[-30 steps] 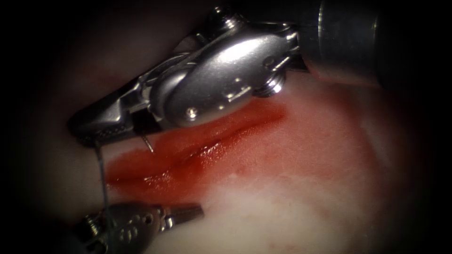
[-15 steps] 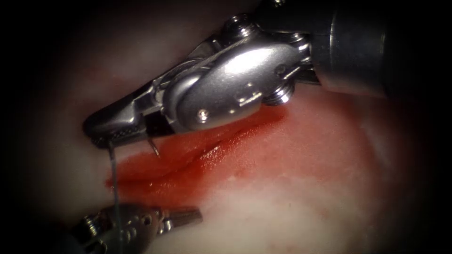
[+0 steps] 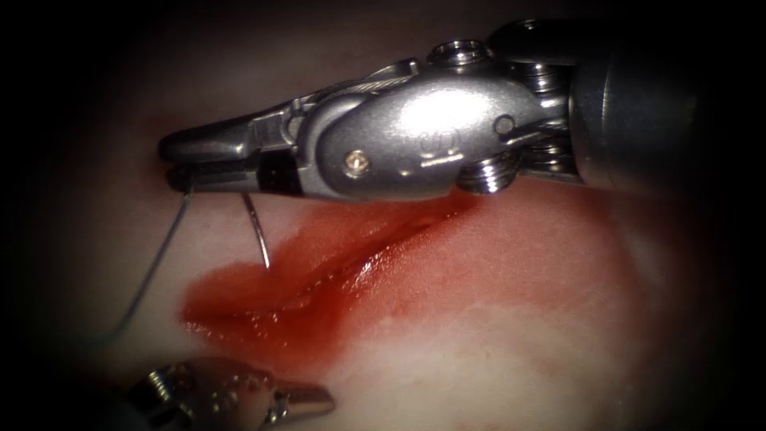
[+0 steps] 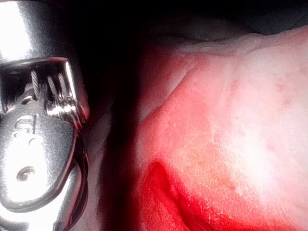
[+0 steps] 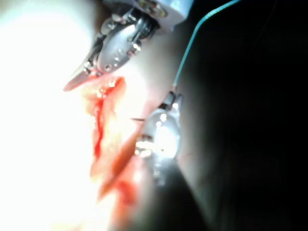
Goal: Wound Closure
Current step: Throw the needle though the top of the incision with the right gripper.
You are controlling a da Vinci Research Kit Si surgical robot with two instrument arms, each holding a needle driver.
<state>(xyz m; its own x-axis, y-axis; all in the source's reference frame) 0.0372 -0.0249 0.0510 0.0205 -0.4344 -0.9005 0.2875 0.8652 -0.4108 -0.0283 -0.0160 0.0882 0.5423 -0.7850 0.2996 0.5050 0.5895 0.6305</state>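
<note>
My right tool (image 3: pixel 171 164) reaches in from the right over the cut (image 3: pixel 319 271) in the tissue (image 3: pixel 495 319), jaws shut on the curved needle (image 3: pixel 257 231) near its thread end. The needle's free part hangs below the jaws, and its tip sits at the upper edge of the red fluid by the cut's left end. I cannot tell whether it enters the tissue. Thread (image 3: pixel 155 263) leaves the jaw tips and curves down to the left. My left tool (image 3: pixel 327 397) lies low beneath the cut, jaws shut on nothing. The right wrist view shows the thread (image 5: pixel 192 38) and the left tool (image 5: pixel 72 85).
Red fluid (image 3: pixel 239 299) pools along the cut and spreads over the pale tissue around it. The right tool's bulky wrist (image 3: pixel 431 136) covers the cut's upper right part. In the left wrist view the tissue (image 4: pixel 231 120) lies beside the left tool's wrist (image 4: pixel 33 144).
My right tool has risen and shifted right, its jaws levelling out. More of the needle now shows below them. The thread, earlier straight down over the left tool, now bows out left.
</note>
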